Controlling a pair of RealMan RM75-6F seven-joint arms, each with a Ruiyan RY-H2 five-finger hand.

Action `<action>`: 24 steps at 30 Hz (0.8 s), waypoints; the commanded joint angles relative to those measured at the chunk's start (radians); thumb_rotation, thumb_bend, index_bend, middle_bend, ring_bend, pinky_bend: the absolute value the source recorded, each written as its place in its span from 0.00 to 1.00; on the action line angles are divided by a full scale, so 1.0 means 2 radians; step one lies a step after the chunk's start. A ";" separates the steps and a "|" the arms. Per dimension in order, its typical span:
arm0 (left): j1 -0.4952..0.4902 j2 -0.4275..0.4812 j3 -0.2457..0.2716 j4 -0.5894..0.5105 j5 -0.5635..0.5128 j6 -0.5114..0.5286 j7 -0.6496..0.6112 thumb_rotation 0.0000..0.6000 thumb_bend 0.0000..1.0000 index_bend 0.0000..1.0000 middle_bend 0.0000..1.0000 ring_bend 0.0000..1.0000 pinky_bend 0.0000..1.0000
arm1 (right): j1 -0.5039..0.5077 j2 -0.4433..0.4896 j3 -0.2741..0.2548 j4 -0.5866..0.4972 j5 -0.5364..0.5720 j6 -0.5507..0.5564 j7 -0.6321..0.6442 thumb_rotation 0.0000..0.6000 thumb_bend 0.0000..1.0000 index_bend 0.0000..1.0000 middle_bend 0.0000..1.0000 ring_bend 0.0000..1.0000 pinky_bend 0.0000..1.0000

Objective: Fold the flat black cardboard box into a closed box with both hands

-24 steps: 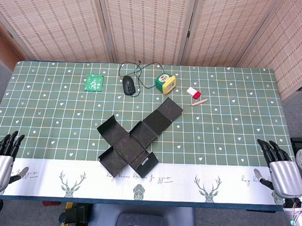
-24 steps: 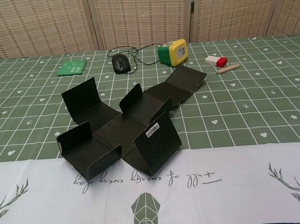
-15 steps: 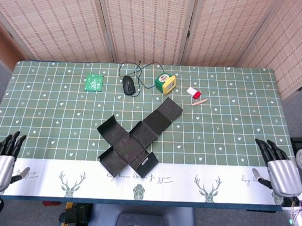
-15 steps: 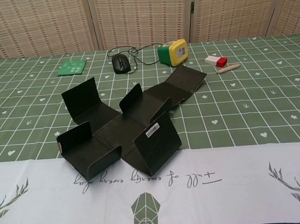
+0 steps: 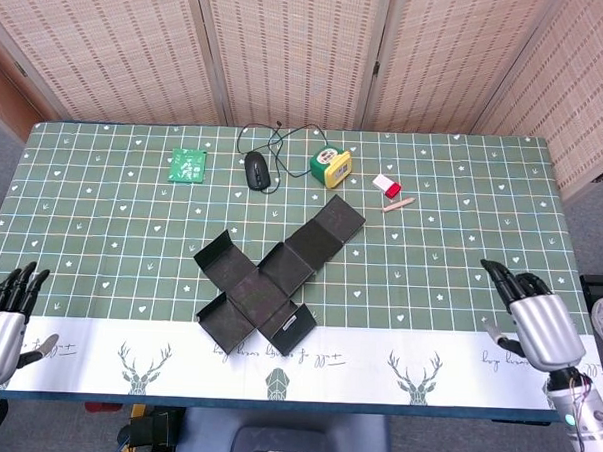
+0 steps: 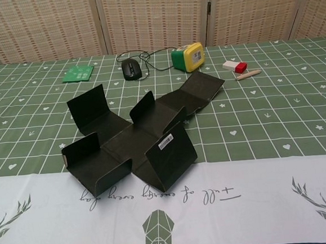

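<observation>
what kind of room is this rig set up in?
Probably an office or lab corner turned into a tabletop demo station. Woven folding screens wall off the back, a deer-print tablecloth covers the table, and a wired computer mouse lies beside the unfolded black cardboard box.

We see both hands only in the head view; the chest view shows neither. Our left hand [image 5: 2,318] sits at the lower left edge, back of the hand up, holding nothing. Its dark fingers [image 5: 17,284] are straight and slightly fanned, pointing away from us, and the thumb [image 5: 44,346] juts out toward the other hand. Our right hand [image 5: 538,321] sits at the lower right, well apart from the left, also back up and holding nothing. Its fingers [image 5: 507,280] are close together and angled inward toward the left hand, the thumb [image 5: 499,332] out to that same side. Below it, the wrist [image 5: 578,418] shows a small lit spot.
</observation>
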 commanded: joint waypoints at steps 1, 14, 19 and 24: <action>0.002 0.000 0.001 0.001 0.001 0.003 -0.002 1.00 0.17 0.00 0.00 0.01 0.16 | 0.040 0.011 0.021 -0.024 -0.002 -0.041 -0.033 1.00 0.29 0.00 0.15 0.62 0.76; 0.017 0.002 0.006 0.005 0.002 0.019 -0.012 1.00 0.17 0.00 0.00 0.01 0.16 | 0.202 -0.017 0.075 -0.036 0.120 -0.247 -0.134 1.00 0.29 0.00 0.13 0.74 0.93; 0.021 0.003 0.007 0.006 0.001 0.022 -0.016 1.00 0.17 0.00 0.00 0.01 0.16 | 0.254 -0.041 0.082 -0.024 0.169 -0.292 -0.182 1.00 0.29 0.00 0.13 0.74 0.94; 0.024 0.001 0.007 0.009 0.002 0.024 -0.019 1.00 0.17 0.00 0.00 0.01 0.16 | 0.306 -0.067 0.079 -0.005 0.221 -0.331 -0.223 1.00 0.29 0.00 0.13 0.74 0.94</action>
